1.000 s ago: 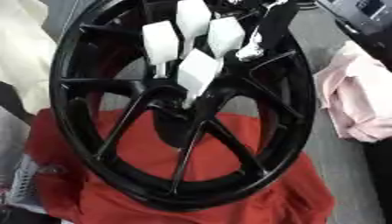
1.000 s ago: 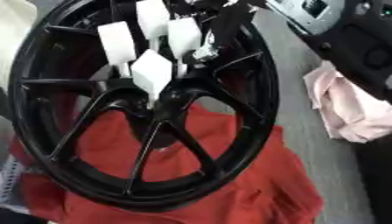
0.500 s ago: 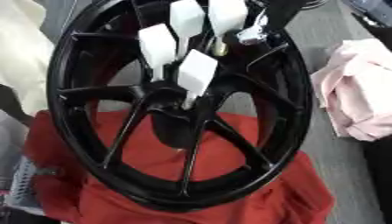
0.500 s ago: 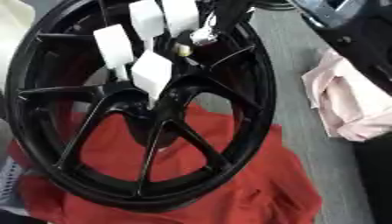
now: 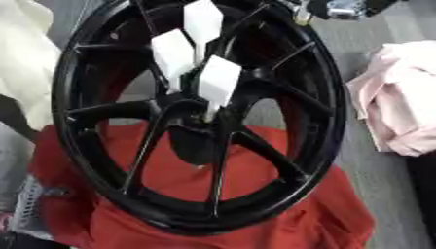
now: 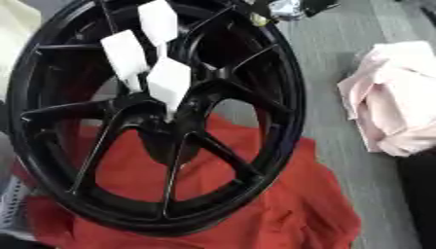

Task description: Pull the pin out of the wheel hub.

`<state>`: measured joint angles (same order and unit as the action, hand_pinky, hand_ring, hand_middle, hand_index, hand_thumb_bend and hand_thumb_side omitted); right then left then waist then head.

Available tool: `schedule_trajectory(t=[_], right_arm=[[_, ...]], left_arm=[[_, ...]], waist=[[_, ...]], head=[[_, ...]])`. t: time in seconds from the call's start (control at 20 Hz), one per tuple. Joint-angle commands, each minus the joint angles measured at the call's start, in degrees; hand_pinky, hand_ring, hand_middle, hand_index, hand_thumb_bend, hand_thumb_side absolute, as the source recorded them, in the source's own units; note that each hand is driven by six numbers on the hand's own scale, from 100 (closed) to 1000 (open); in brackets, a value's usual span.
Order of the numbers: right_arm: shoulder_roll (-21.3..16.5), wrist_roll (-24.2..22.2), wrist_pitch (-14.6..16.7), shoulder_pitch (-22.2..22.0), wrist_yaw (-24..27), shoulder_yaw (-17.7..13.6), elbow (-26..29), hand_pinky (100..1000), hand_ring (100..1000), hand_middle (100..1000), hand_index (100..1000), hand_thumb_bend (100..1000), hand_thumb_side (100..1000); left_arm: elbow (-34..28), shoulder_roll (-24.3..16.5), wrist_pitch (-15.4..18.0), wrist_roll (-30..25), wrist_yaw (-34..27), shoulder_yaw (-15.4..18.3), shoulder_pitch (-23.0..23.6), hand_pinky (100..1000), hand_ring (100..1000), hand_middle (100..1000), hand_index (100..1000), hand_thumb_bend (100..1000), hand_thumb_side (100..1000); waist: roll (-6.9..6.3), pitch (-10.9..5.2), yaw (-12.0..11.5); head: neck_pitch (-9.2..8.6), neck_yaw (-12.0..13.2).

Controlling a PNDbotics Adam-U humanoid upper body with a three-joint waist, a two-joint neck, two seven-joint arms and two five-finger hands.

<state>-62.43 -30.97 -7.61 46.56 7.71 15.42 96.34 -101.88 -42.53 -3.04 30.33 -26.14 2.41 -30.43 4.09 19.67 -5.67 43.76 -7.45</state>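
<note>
1. A black wheel [image 5: 128, 160] lies on a red cloth [image 5: 306, 219], its spokes meeting at the hub [image 5: 197, 127].
2. 3 white cube-shaped blocks [image 5: 219, 82] stand up from the hub area, close together; what they are fixed to is unclear.
3. The robot's right hand [image 5: 340, 7] shows at the top edge, just past the wheel's far rim; whether its fingers are spread or curled cannot be told.
4. A pink cloth [image 5: 400, 97] lies to the right, apart from the wheel.
</note>
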Motion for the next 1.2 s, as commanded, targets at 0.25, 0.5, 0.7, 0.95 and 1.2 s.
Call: schedule_trajectory(t=[0.25,0.5,0.7,0.95,1.2], right_arm=[[-8.83,12.65,0.46,-11.48,-2.72,-17.88,-8.89,748,659,501,570,100,279],[-9.06,16.67,1.79,-16.13,-9.40,-23.68,-20.11,775,705,558,634,132,327],[-8.91,12.27,3.07,-17.73,-16.20,-24.47,-24.55,839,826,751,779,201,434],[-8.31,7.57,3.61,-18.04,-20.75,-25.87,-27.85,854,860,798,816,196,464],[-7.54,9.81,4.44,-17.48,-19.28,-27.13,-28.15,845,825,758,790,146,481]], left_arm=[[-0.66,-3.02,0.34,1.00,0.22,1.86,0.73,774,851,820,849,488,881],[-0.63,-3.29,0.41,1.44,0.28,2.28,1.47,774,851,821,849,486,880],[-0.68,-3.21,0.33,1.49,0.41,2.29,1.53,774,851,821,849,485,881],[-0.67,-3.08,0.20,1.46,0.41,2.22,1.64,773,851,821,849,485,880],[-0.71,-3.05,0.24,1.50,0.35,2.26,1.72,773,852,821,849,483,880]], waist=[[-1.23,-1.25,1.45],[-2.36,-1.33,2.39],[-3.13,-1.44,2.87],[-3.58,-1.51,3.15],[-3.67,-1.56,3.17]], head=[[-0.41,2.05],[-0.69,3.15],[-0.86,3.48],[-0.88,3.56],[-0.79,3.72]])
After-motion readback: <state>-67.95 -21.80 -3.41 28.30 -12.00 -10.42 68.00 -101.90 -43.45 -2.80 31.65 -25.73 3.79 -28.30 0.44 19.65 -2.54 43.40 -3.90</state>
